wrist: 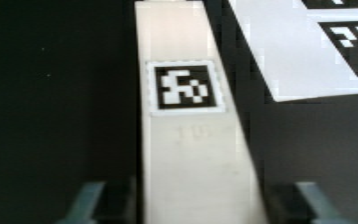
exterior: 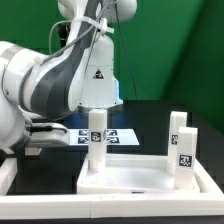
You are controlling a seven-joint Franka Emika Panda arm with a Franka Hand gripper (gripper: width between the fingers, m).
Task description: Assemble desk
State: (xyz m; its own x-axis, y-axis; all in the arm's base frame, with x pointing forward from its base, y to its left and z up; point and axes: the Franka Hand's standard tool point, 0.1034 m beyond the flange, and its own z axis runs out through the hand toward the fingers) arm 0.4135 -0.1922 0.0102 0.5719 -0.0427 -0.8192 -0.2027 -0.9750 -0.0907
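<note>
The white tray-like tabletop (exterior: 130,180) lies at the front of the exterior view. Three tagged white legs stand upright on it: one at its back left (exterior: 96,136) and two at the right (exterior: 176,124) (exterior: 184,152). In the wrist view a fourth white leg (wrist: 181,120) lies flat on the black table, its tag facing up. My gripper (wrist: 197,204) is closed on this leg, one fingertip (wrist: 91,200) on each side. In the exterior view the hand is mostly hidden behind the arm.
The marker board (wrist: 318,50) lies flat close beside the lying leg; it also shows in the exterior view (exterior: 118,136) behind the tabletop. The bulky arm (exterior: 50,85) fills the exterior view's left. A white border rail (exterior: 8,178) runs along the front left.
</note>
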